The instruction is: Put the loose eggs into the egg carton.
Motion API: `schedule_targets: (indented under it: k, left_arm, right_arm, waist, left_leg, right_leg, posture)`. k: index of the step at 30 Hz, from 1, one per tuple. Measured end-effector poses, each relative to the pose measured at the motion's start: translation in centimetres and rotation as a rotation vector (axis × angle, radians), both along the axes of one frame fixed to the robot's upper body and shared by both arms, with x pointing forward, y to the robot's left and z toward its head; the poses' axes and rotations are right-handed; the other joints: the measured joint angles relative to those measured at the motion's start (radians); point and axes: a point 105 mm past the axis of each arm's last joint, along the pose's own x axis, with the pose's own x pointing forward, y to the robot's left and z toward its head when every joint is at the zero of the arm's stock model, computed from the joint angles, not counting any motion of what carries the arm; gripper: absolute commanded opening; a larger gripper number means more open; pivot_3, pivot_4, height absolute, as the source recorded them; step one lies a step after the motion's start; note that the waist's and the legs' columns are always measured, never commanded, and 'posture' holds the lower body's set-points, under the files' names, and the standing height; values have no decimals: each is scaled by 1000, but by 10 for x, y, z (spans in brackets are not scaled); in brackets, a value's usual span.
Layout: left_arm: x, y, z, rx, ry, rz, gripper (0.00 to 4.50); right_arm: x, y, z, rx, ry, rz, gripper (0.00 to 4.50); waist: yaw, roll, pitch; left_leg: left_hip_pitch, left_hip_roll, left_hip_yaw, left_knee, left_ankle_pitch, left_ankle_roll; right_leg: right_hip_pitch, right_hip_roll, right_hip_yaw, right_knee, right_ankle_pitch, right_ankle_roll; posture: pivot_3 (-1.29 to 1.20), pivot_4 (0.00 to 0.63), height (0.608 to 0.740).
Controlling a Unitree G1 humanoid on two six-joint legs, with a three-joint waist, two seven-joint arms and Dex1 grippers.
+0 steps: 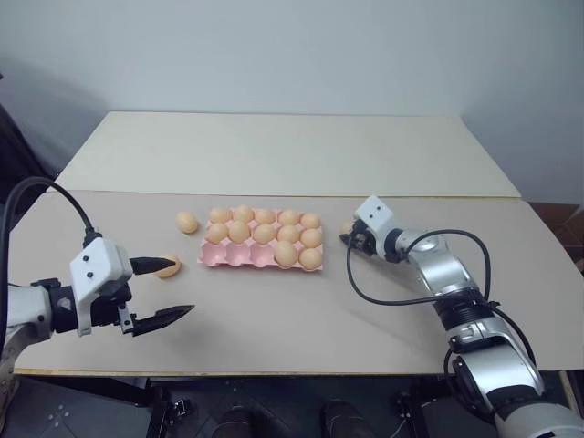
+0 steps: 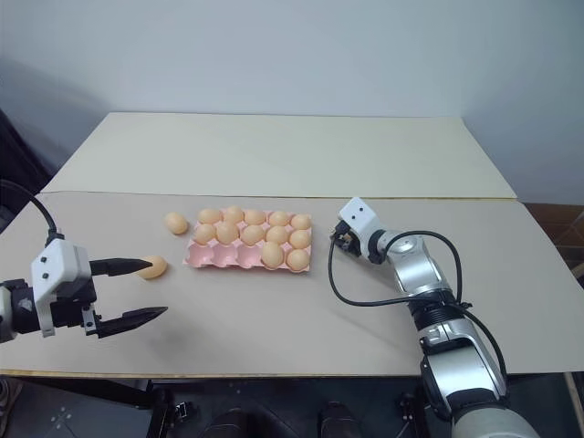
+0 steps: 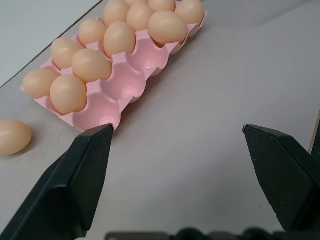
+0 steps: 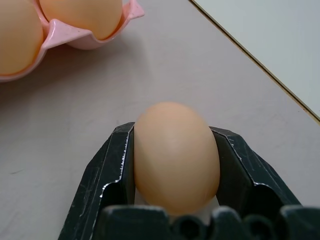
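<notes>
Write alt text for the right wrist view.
The right gripper is shut on a tan egg, a black finger on each side, just above a beige table. A corner of the pink egg carton, holding eggs, lies beyond.

Orange-tan eggs (image 1: 264, 233), pink egg carton (image 1: 239, 258), black fingers (image 4: 107, 175)

Even, soft light falls from above on my table (image 1: 274, 310); shadows lie faint beneath the eggs (image 1: 263, 228). My wrist views stay sharp, without glare.
</notes>
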Motion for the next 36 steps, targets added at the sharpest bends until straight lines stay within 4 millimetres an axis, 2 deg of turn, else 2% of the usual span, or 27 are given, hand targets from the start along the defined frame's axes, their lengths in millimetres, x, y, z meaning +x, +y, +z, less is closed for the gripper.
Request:
schedule_targets:
  k: [4, 7, 11, 14, 17, 20, 27, 29, 35, 36]
  left_arm:
    - [0, 0, 0, 0, -2, -1, 4500]
    - [0, 0, 0, -1, -2, -1, 4500]
    - [1, 0, 1, -1, -7, -2, 4500]
    - [1, 0, 2, -2, -12, -3, 4500]
    - [2, 0, 2, -4, -10, 0, 4500]
    - [2, 0, 2, -4, -12, -1, 4500]
    - [0, -1, -1, -8, 0, 0, 4500]
    - [-1, -1, -2, -8, 0, 3, 4500]
    - [-4, -2, -6, -12, 5, 16, 4500]
    - [-5, -1, -5, -11, -1, 20, 4500]
  right_arm:
    - [-2, 2, 11, -9, -50, -3, 1921]
    - [-9, 6, 34, -4, -115, 17, 1921]
    - [-29, 36, 72, 59, -197, 104, 1921]
    - [-47, 68, 82, 107, -201, 207, 1921]
    - [-69, 110, 78, 143, -167, 342, 1921]
    - [-83, 139, 57, 103, -115, 430, 1921]
    - [-88, 165, 29, 54, -66, 457, 1921]
    - [-84, 166, 24, 42, -57, 456, 2649]
    - [-78, 169, 26, 20, -87, 453, 4465]
    - [-77, 168, 25, 19, -86, 451, 4465]
  waist:
    - [0, 0, 0]
    - [1, 0, 0]
    - [-2, 0, 0]
    - [-1, 0, 0]
    - [-1, 0, 0]
    - [0, 0, 0]
    - [0, 0, 0]
    - [0, 0, 0]
    - [0, 0, 0]
    - [0, 0, 0]
  left_leg:
    - [0, 0, 0, 0, 0, 0]
    - [-1, 0, 0, 0, 0, 0]
    - [0, 0, 0, 0, 0, 0]
    - [0, 0, -1, 0, 0, 0]
    - [0, 0, -1, 0, 0, 0]
    - [0, 0, -1, 0, 0, 0]
    - [0, 0, -1, 1, 1, -1]
    - [0, 0, -1, 1, 1, -1]
    - [0, 0, -1, 1, 1, -1]
    - [0, 0, -1, 1, 1, -2]
  right_leg:
    - [0, 0, 0, 0, 0, 0]
    - [-1, 0, 0, 0, 0, 0]
    - [0, 0, 0, 1, 0, 0]
    - [0, 0, 0, 1, 0, 0]
    - [0, 0, 0, 1, 0, 0]
    - [0, 0, -1, 1, 0, 0]
    - [-1, 0, -1, 1, 0, 0]
    - [-1, 0, -1, 1, 0, 0]
    - [-1, 0, -1, 1, 0, 0]
    - [-1, 0, -1, 1, 0, 0]
  posture:
    - [0, 150, 740]
    - [0, 150, 740]
    - [0, 150, 740]
    - [0, 150, 740]
    - [0, 150, 740]
    - [0, 150, 740]
    - [0, 150, 740]
    - [0, 150, 740]
    - [0, 150, 740]
    - [0, 150, 740]
